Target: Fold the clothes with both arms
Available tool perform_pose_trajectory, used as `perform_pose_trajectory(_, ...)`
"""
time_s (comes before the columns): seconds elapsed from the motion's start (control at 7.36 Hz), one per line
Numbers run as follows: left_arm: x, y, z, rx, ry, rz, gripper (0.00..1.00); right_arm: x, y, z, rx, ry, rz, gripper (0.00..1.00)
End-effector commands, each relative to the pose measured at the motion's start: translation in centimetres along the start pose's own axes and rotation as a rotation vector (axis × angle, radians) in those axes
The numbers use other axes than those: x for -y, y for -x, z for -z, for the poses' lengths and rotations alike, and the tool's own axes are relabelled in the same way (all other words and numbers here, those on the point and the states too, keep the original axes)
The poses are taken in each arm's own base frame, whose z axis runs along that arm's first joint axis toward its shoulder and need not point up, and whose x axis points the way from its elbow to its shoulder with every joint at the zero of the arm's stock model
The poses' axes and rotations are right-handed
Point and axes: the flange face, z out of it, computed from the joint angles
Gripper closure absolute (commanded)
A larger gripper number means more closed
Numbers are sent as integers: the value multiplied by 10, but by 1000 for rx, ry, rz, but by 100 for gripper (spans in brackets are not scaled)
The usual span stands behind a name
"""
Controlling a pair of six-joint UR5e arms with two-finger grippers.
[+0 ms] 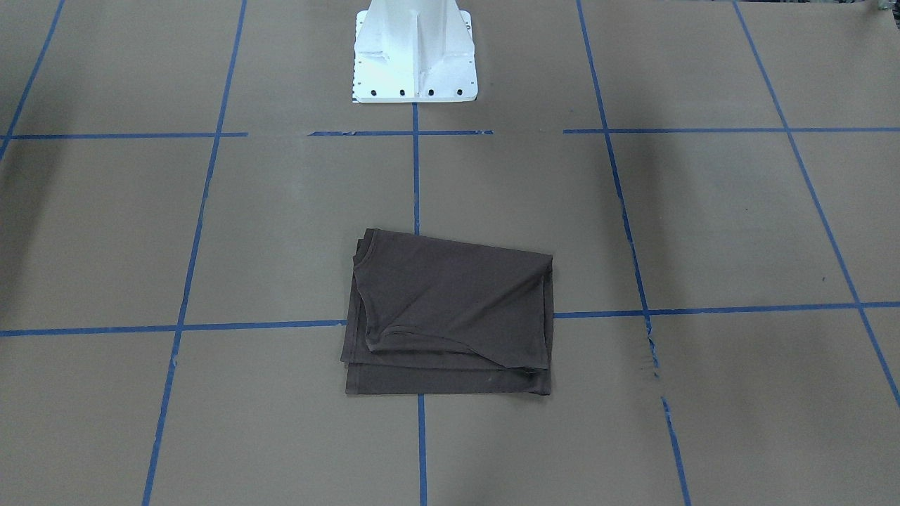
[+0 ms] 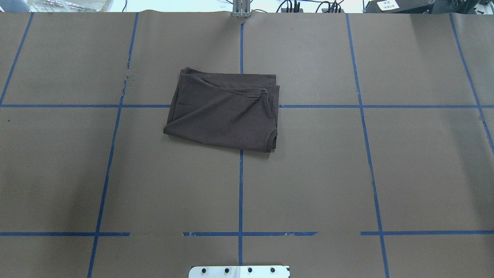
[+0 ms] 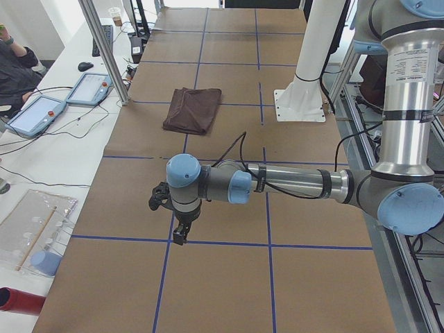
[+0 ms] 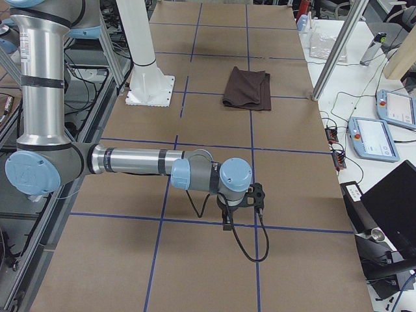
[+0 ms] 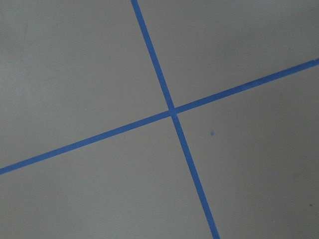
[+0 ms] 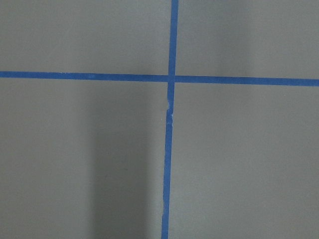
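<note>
The paper-covered desk (image 2: 386,173) is gridded with blue tape (image 2: 240,185). The left arm (image 3: 298,184) and the right arm (image 4: 130,160) stretch low over its opposite ends. The folded dark brown T-shirt (image 2: 222,114) lies flat mid-desk, well apart from both. Whether the left tool (image 3: 180,236) or right tool (image 4: 227,224) is open cannot be told; neither touches the shirt.

Your left arm (image 3: 298,184) stretches level toward 9 o'clock, left tool (image 3: 180,234) pointing to 6. Your right arm (image 4: 130,160) stretches toward 3 o'clock, right tool (image 4: 227,221) pointing to 6. You can't read either jaw opening.
</note>
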Motion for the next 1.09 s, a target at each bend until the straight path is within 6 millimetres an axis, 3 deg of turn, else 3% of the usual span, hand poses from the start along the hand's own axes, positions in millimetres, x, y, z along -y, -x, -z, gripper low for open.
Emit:
perform_pose_trajectory(0.0, -2, 1, -1, -1, 1, 114, 0, 3, 8, 7, 1, -16, -4, 0)
perform_pose_trajectory(0.27, -2, 1, -1, -1, 3, 115, 0, 15, 17, 14, 6, -30, -37, 0)
perform_pose_trajectory(0.95, -6, 2, -3, -2, 6, 121, 0, 17, 19, 16, 9, -34, -34, 0)
